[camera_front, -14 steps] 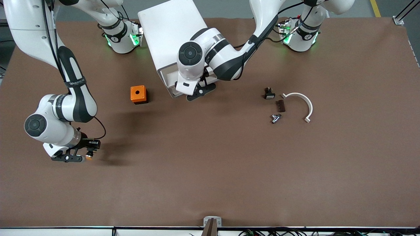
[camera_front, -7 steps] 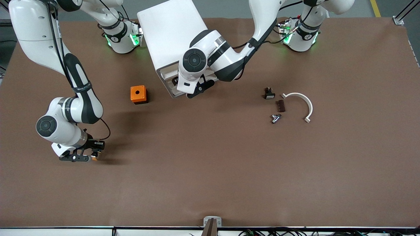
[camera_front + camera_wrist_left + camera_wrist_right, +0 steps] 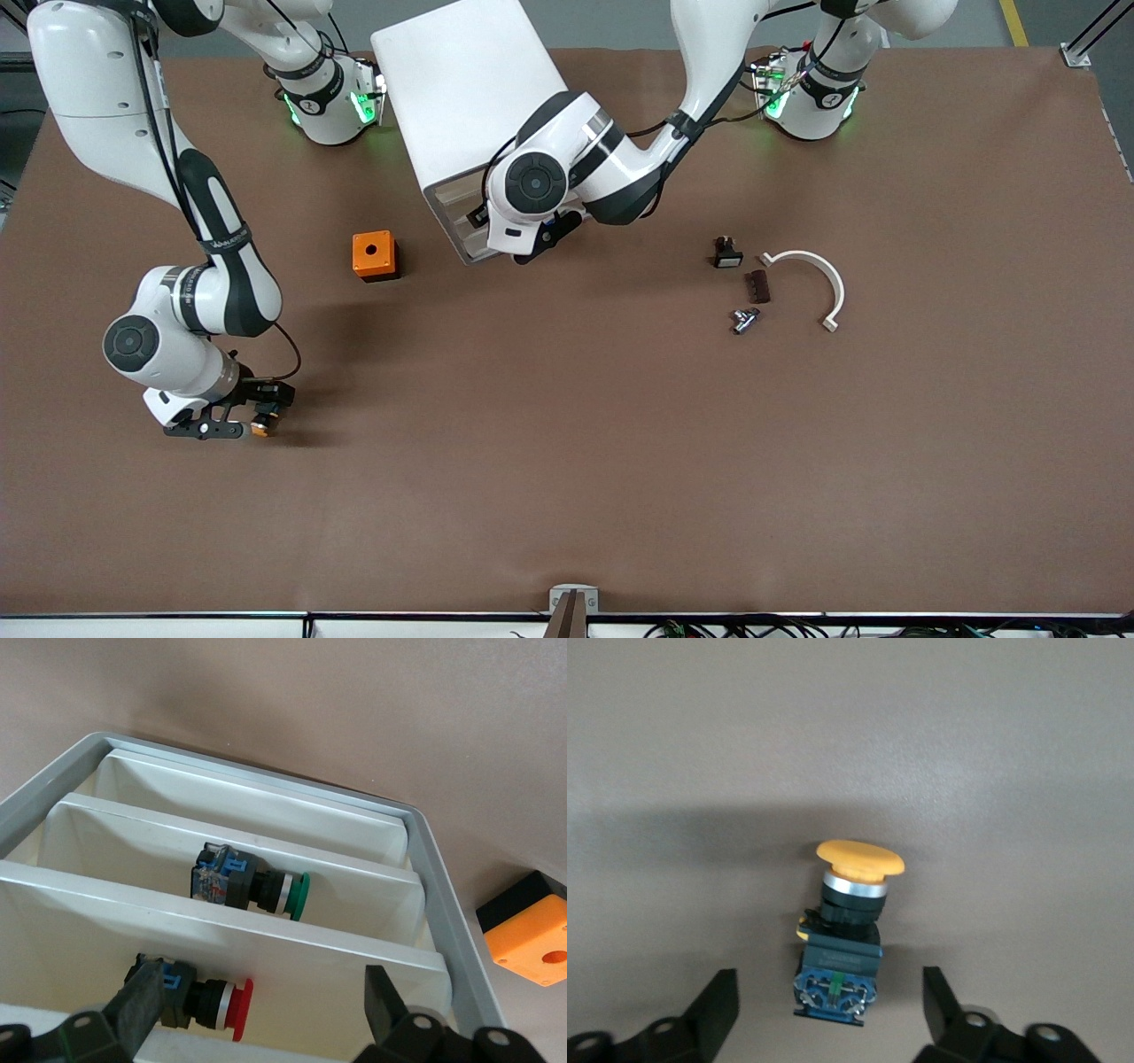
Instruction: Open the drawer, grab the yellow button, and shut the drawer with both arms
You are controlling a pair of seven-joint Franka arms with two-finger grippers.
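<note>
The right end effector (image 3: 824,1010) is low over the desk (image 3: 620,461) toward the right arm's end, nearer the front camera than the orange cube (image 3: 374,255). A second ago its fingers (image 3: 713,1010) pinched the button (image 3: 843,930); now they stand spread, one on each side of it and clear of its body. The button, with its orange cap and black-and-blue body, lies on its side on the desk between them, released. Over that second the right arm has shifted a little toward the middle of the desk and settled lower.

The left end effector (image 3: 261,1019) hangs over the open drawer (image 3: 425,904) of the white cabinet (image 3: 461,97), fingers spread and gripping nothing. Since the earlier frame the left arm has drawn in toward the cabinet, and a little more of the drawer shows in the front view. In the drawer's compartments lie a green-capped push-button (image 3: 248,888) and a red-capped one (image 3: 208,1001).

Toward the left arm's end of the desk, a small black part (image 3: 727,253), a dark strip (image 3: 757,286), a metal fitting (image 3: 744,319) and a white curved piece (image 3: 834,276) lie where they were.
</note>
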